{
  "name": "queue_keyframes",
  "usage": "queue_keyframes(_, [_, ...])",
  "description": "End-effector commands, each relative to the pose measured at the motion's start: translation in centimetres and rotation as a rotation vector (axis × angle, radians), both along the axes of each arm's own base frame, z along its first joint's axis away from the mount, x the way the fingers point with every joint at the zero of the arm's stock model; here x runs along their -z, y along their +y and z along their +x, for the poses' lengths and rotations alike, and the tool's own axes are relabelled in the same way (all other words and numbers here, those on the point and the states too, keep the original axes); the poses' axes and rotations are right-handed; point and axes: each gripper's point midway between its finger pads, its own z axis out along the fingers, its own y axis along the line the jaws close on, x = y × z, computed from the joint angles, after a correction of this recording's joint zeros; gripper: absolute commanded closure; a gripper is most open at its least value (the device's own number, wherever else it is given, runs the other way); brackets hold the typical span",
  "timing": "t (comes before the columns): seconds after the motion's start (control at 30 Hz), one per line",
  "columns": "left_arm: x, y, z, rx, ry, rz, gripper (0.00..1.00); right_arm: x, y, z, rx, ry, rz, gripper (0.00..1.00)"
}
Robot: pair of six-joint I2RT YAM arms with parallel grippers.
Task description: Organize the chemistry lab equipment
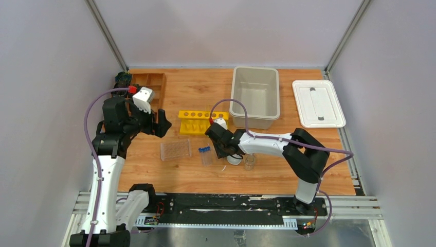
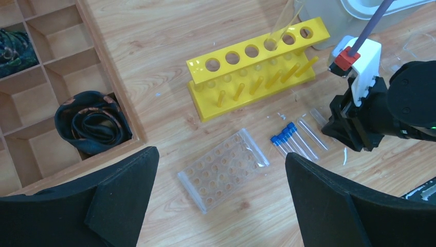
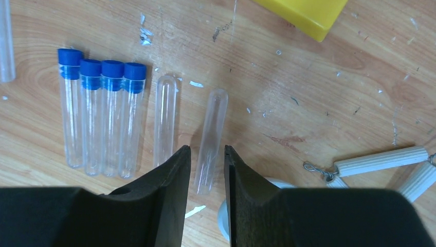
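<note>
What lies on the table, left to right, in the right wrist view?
A clear tube at the edge → four blue-capped tubes → uncapped tube → second uncapped tube → white triangle.

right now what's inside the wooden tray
A dark coiled band sits in one compartment, another dark item in a second. The left gripper hides part of the tray.

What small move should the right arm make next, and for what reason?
Probably close the right end effector on the uncapped clear tube. Its fingers straddle the tube's near end with a slight gap on each side, and the tube lies flat on the table, so a grasp seems ready.
</note>
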Motion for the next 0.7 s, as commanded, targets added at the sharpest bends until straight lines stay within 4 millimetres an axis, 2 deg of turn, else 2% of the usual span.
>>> queue_keyframes(0.0, [-1.6,-0.2,0.0,0.016,-0.047,-0.005,0.0,0.9,0.1,0.3,0.023,-0.007,-0.028,0.66])
queue_keyframes(0.1, [-1.9,-0.4,-0.3,0.027,-0.059,-0.008,0.0,1.4,0.3,0.7,0.023,0.005,-0.039,0.67])
queue_keyframes(0.2, [-2.1,-0.7,-0.5,0.046,-0.07,-0.017,0.0,1.6,0.5,0.7,0.021,0.015,-0.036,0.74])
queue_keyframes(0.3, [-2.3,-0.9,-0.7,0.056,-0.073,-0.025,0.0,0.9,0.8,0.9,0.016,0.007,-0.022,0.84])
queue_keyframes(0.37, [-2.3,-1.0,-0.7,0.06,-0.072,-0.027,0.0,-0.3,1.2,1.1,0.012,-0.009,-0.003,0.91])
queue_keyframes(0.47, [-2.5,-1.3,-0.9,0.069,-0.072,-0.039,0.0,-3.5,1.9,1.7,0.012,-0.058,0.066,1.0])
queue_keyframes(0.67, [-3.6,-2.8,-2.1,0.153,-0.103,-0.088,0.0,-13.3,3.7,1.7,-0.05,-0.222,0.327,1.0])
